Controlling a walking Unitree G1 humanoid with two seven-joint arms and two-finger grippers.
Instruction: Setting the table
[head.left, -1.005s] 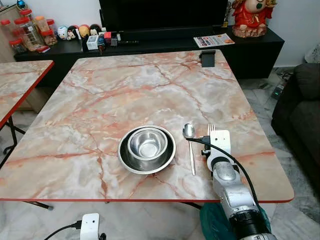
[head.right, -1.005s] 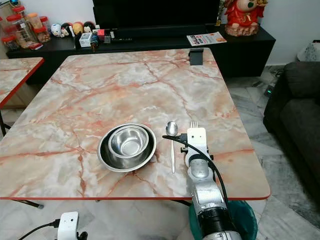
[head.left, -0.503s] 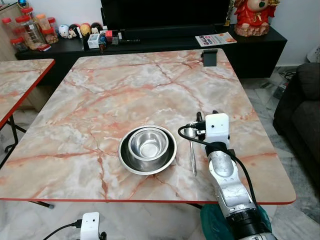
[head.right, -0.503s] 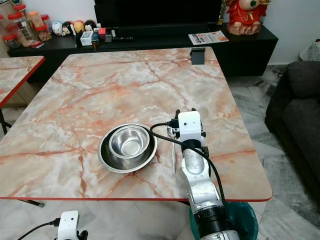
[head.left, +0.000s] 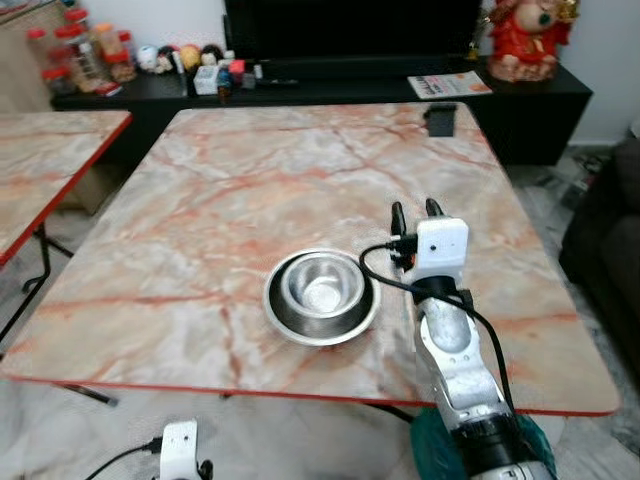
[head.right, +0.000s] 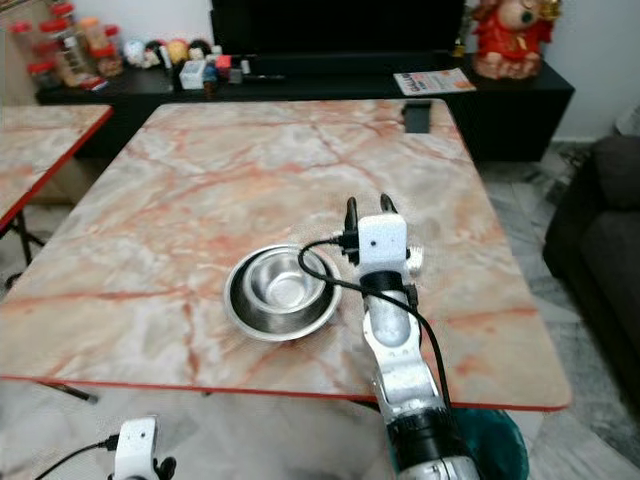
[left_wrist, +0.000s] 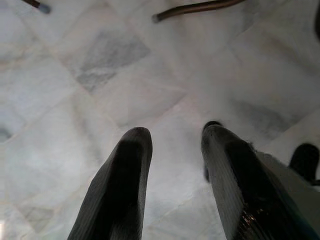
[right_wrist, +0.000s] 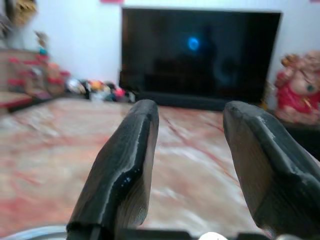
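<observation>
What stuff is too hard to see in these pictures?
- Table just right of the bowl: covered by the right arm in both eye views.
- Jars and toys on the cabinet: too small and blurred.
- Right wrist view: blurred; bowl's rim cut off at the edge.
- Left gripper: open above the floor.

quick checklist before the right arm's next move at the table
1. Right gripper open and holding nothing: ok.
2. Right gripper lifted above the table, beside the bowl: ok.
3. Bowl nested in the plate, upright near the table's front edge: ok.
4. Spoon and fork placement: cannot tell, the right arm hides that spot.
5. Left gripper open, pointing at the floor, away from the table: ok.
</observation>
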